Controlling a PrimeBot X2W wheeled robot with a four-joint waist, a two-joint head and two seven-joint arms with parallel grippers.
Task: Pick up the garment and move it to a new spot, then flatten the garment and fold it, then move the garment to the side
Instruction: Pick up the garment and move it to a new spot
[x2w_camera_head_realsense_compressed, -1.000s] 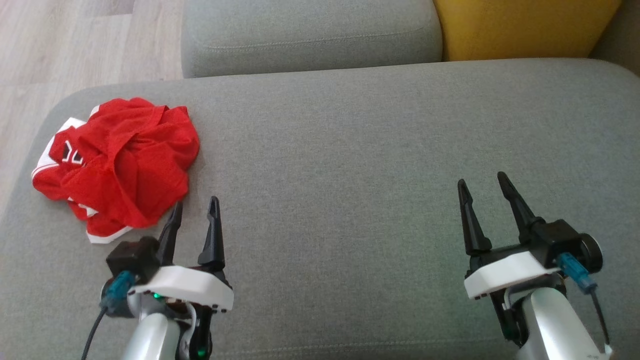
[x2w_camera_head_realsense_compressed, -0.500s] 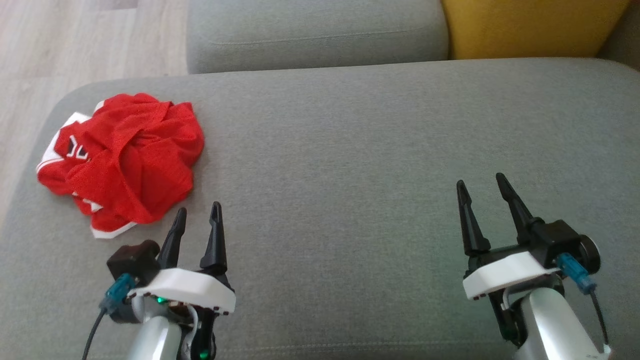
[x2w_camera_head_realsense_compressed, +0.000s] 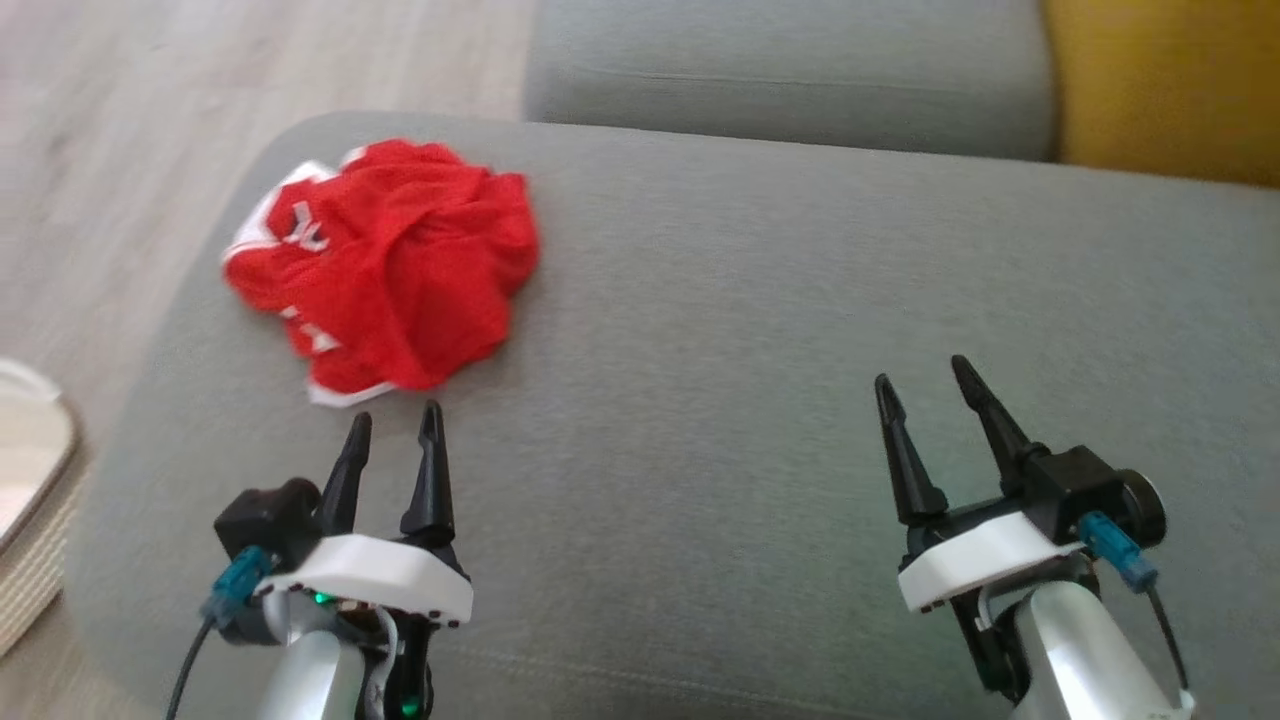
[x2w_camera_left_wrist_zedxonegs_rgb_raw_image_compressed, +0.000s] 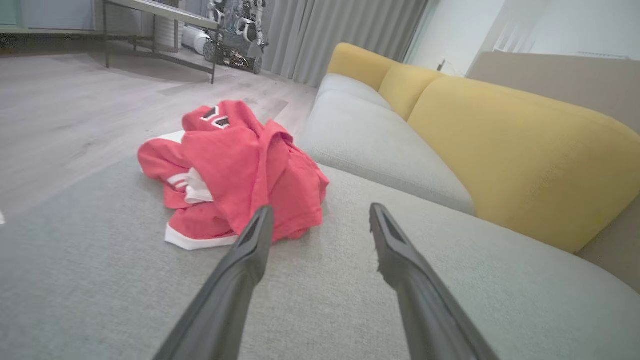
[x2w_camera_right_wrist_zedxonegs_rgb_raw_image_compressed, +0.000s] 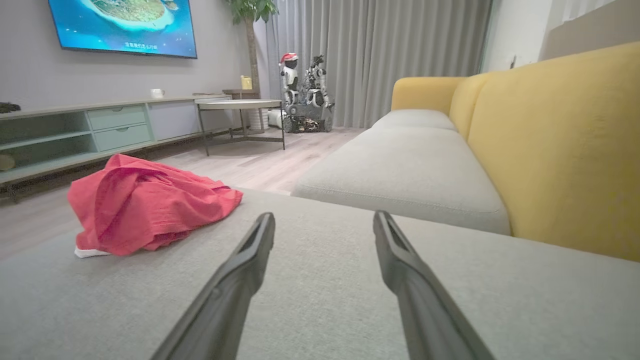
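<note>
A crumpled red garment (x2w_camera_head_realsense_compressed: 385, 262) with white trim lies bunched at the far left end of the grey sofa seat (x2w_camera_head_realsense_compressed: 760, 330). My left gripper (x2w_camera_head_realsense_compressed: 395, 422) hovers just short of its near edge, open and empty. In the left wrist view the garment (x2w_camera_left_wrist_zedxonegs_rgb_raw_image_compressed: 235, 170) sits ahead and left of the left gripper (x2w_camera_left_wrist_zedxonegs_rgb_raw_image_compressed: 320, 212). My right gripper (x2w_camera_head_realsense_compressed: 920, 372) stands open and empty over bare cushion at the right. The right wrist view has the garment (x2w_camera_right_wrist_zedxonegs_rgb_raw_image_compressed: 145, 202) far to the left of the right gripper (x2w_camera_right_wrist_zedxonegs_rgb_raw_image_compressed: 324, 216).
A yellow backrest (x2w_camera_head_realsense_compressed: 1160, 90) and a second grey cushion (x2w_camera_head_realsense_compressed: 790, 70) lie beyond the seat. Wooden floor (x2w_camera_head_realsense_compressed: 130, 150) runs along the sofa's left end, with a pale woven basket (x2w_camera_head_realsense_compressed: 30, 500) at the lower left. A low table (x2w_camera_right_wrist_zedxonegs_rgb_raw_image_compressed: 240, 105) and a TV stand further off.
The head camera has turned left, so the whole picture has shifted right and the basket has come into view. Both grippers stay open, and the garment lies as before.
</note>
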